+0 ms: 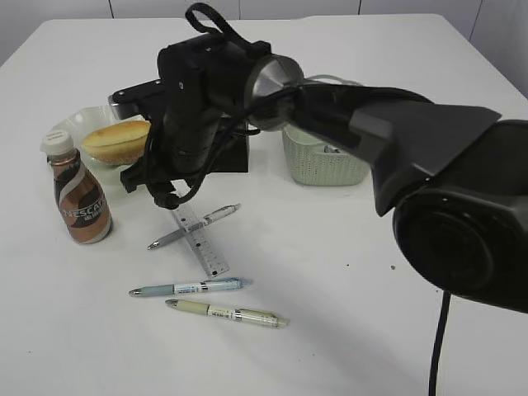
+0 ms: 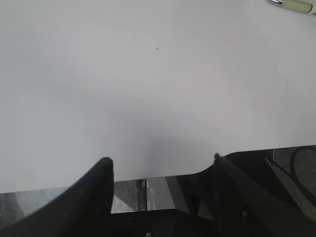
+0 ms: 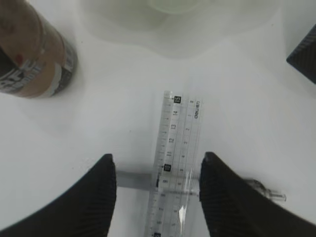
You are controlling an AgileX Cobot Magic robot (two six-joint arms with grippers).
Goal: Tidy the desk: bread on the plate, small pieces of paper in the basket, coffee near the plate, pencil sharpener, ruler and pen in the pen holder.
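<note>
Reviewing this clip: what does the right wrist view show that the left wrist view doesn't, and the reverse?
Only the right wrist view shows the ruler lying between the open right gripper, laid across a pen, with the coffee at upper left, the plate rim ahead and a corner of the pen holder at right.

Only the left wrist view shows the open left gripper over bare table, the table's front edge, and the tip of a beige pen at top right.

Both show the white desk.
</note>
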